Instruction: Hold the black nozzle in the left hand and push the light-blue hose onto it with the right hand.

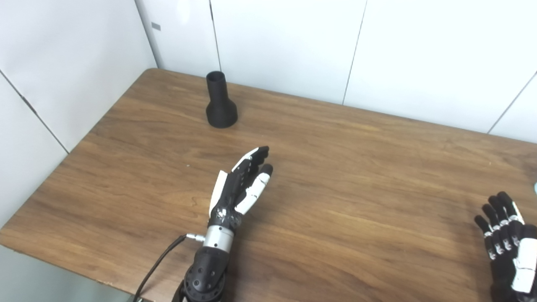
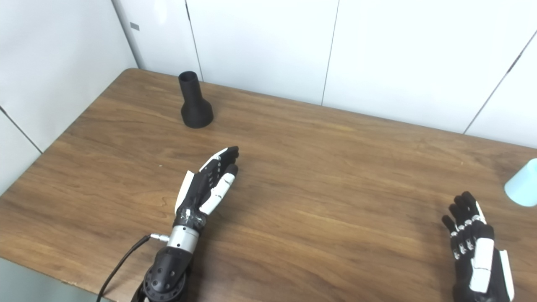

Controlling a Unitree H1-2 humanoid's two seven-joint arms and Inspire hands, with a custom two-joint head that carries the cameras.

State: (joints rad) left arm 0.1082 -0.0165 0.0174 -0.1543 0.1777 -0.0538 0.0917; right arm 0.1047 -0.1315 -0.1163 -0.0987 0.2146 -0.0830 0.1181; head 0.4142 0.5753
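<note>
**Two parts, both untouched — plan your holds first**

Your black nozzle (image 1: 221, 102) stands upright on its flared base near the far left corner of the table (image 1: 356, 176), well apart from both hands. It looks rigid and light, probably matte plastic; take it around the narrow neck so the open top stays free, though it may tip if nudged. Your left hand (image 1: 241, 184) hovers mid-table, fingers straight and close together, holding nothing. Your right hand (image 2: 474, 243) is slightly curled and empty at the near right. The light-blue hose (image 2: 522, 183) is cut off by the right edge — its length and stiffness cannot be judged.
</note>
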